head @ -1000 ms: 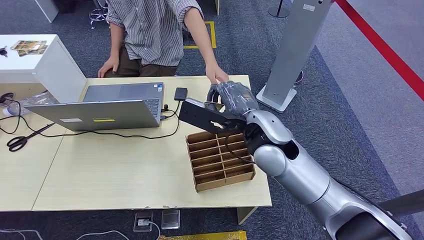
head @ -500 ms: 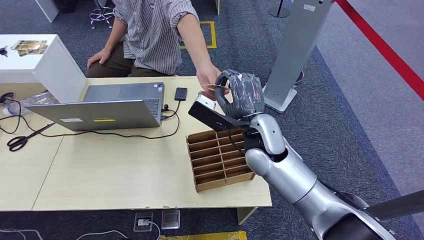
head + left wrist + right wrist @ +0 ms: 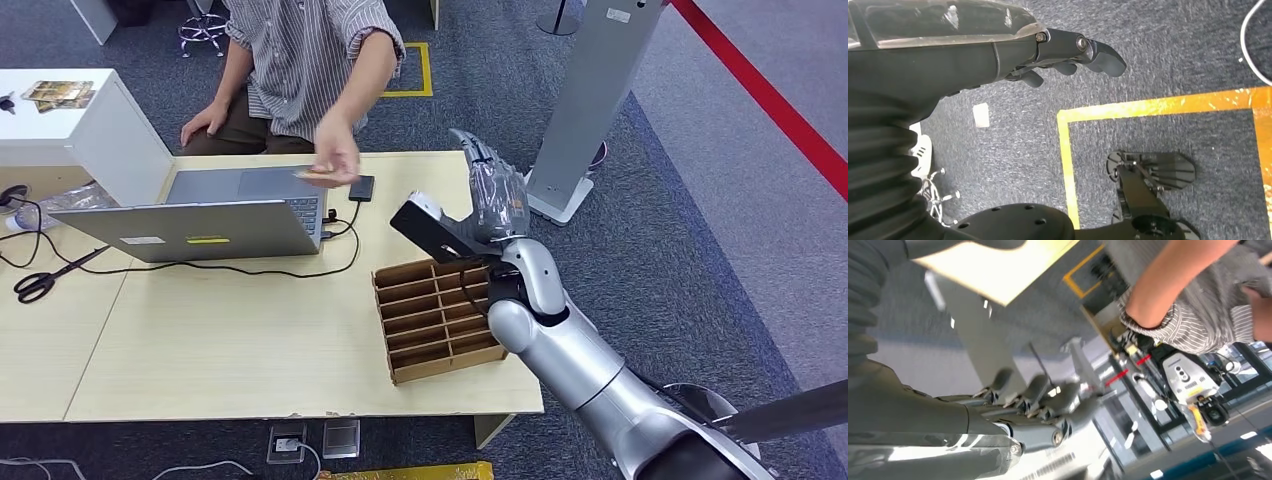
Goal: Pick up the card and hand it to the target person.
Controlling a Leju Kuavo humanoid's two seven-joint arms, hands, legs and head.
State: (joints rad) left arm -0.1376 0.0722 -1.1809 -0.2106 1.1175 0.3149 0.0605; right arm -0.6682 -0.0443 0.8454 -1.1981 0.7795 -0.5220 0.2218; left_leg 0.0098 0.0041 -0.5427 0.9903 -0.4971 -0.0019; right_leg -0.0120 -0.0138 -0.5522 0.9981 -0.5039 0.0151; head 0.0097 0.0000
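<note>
desk [image 3: 250, 340] far edge: right hand [image 3: 492, 195] fingers spread, empty; person's hand [image 3: 335, 160] holds card [image 3: 312, 173].

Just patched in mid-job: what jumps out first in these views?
The right hand is raised over the table's far right corner, fingers spread and holding nothing. The person's hand holds the card above the open laptop at the table's far side. A wooden divider box sits on the table right under the robot's arm.

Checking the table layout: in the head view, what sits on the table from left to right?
Scissors → laptop → phone → wooden divider box, with the right robot hand above it.
</note>
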